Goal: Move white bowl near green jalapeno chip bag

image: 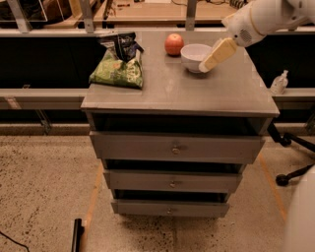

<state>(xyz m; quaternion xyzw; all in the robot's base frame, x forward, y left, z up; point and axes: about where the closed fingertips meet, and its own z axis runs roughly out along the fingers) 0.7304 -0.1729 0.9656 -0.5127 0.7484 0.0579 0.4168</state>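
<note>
The white bowl stands upright at the back middle-right of the grey cabinet top, just right of a red-orange apple. The green jalapeno chip bag, light green with a dark top, lies at the back left of the top. My gripper comes in from the upper right on the white arm; its cream-coloured tip overlaps the bowl's right rim. A bare stretch of the top lies between the bowl and the bag.
The cabinet has three drawers below its top. A wooden bench and a metal rail run behind it. A small clear bottle stands on a ledge to the right. An office chair base is at the lower right.
</note>
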